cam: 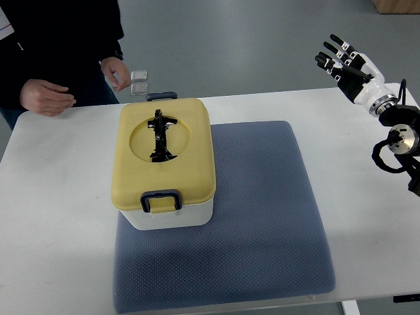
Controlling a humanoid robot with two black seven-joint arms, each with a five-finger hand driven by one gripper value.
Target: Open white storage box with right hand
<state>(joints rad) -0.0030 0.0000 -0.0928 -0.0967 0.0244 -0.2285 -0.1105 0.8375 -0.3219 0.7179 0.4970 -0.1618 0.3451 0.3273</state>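
The white storage box [169, 216] stands on the left part of a grey-blue mat, its yellow lid [190, 157] closed. A black folding handle [159, 136] lies in the lid's round recess, and a dark latch [161, 199] sits at the lid's near edge, another at the far edge [161, 96]. My right hand [342, 59] is raised at the upper right, well away from the box, fingers spread and holding nothing. The left arm does not show.
A person in a dark top stands at the table's far left corner, one hand [44, 97] on the table, the other [117, 71] just beyond its edge. The grey-blue mat [262, 216] covers the middle of the white table [52, 216].
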